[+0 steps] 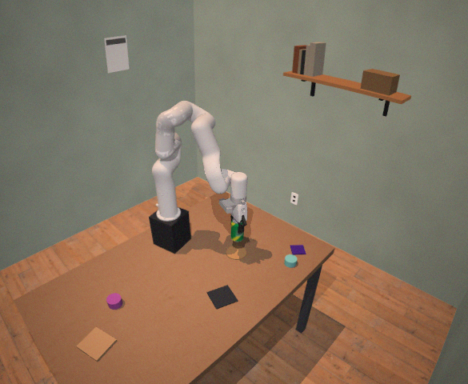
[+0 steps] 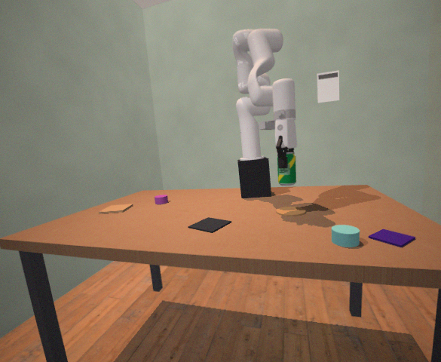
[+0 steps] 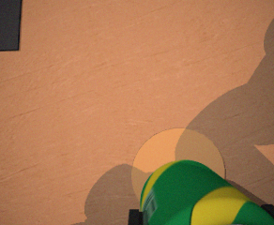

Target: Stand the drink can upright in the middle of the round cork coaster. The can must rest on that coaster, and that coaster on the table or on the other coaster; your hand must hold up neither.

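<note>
My gripper (image 1: 238,226) (image 2: 284,155) is shut on the green and yellow drink can (image 1: 237,232) (image 2: 286,169) (image 3: 193,194) and holds it upright in the air. The round cork coaster (image 1: 235,253) (image 2: 290,211) (image 3: 167,150) lies flat on the table right below the can, partly in the arm's shadow. In the wrist view the can covers the coaster's near edge. There is a clear gap between the can's bottom and the coaster.
A black square mat (image 1: 222,296) (image 2: 209,224) (image 3: 3,23), a purple square mat (image 1: 298,249) (image 2: 391,237), a teal puck (image 1: 290,260) (image 2: 344,235), a magenta puck (image 1: 114,300) (image 2: 160,199) and a square cork coaster (image 1: 96,342) (image 2: 115,208) lie on the table (image 1: 163,330). The arm's black base (image 1: 170,233) (image 2: 253,177) stands behind.
</note>
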